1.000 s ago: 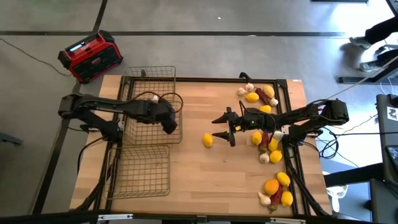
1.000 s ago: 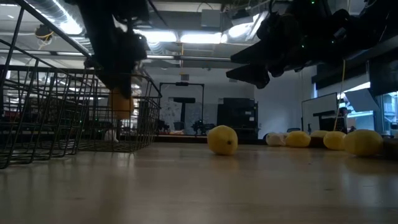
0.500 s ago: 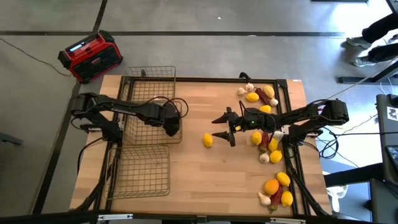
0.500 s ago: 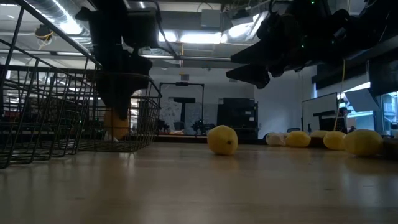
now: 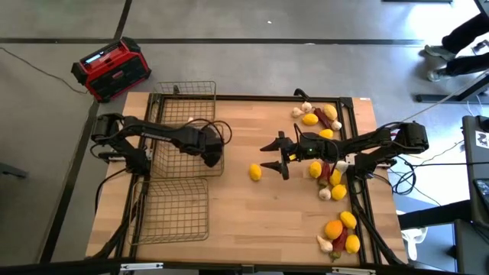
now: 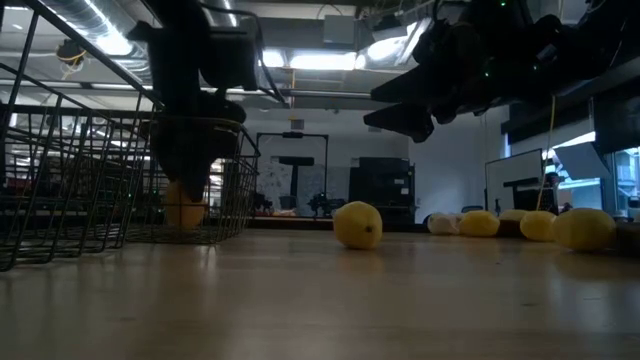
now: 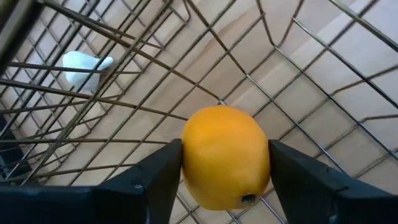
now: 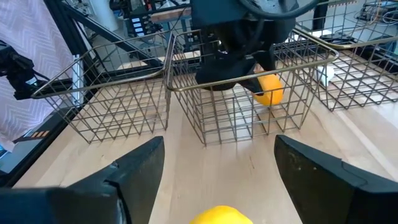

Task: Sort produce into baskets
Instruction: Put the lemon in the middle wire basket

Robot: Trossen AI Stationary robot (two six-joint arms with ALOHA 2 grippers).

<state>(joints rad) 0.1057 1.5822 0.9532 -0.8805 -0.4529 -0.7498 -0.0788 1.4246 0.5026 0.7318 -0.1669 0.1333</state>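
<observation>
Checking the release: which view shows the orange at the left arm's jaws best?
Left wrist view: the orange sits between the left gripper jaws, inside the middle basket. Low and right wrist views show it partly behind wire and arm; high view hides it under the gripper.

I'm seeing an orange citrus [image 7: 226,157] sitting low inside the middle wire basket [image 5: 177,156], a garlic bulb [image 7: 84,66] lying in the back basket. A lemon [image 5: 255,173] is resting alone mid-table; remaining produce [image 5: 330,183] is lying scattered along the right edge.
</observation>
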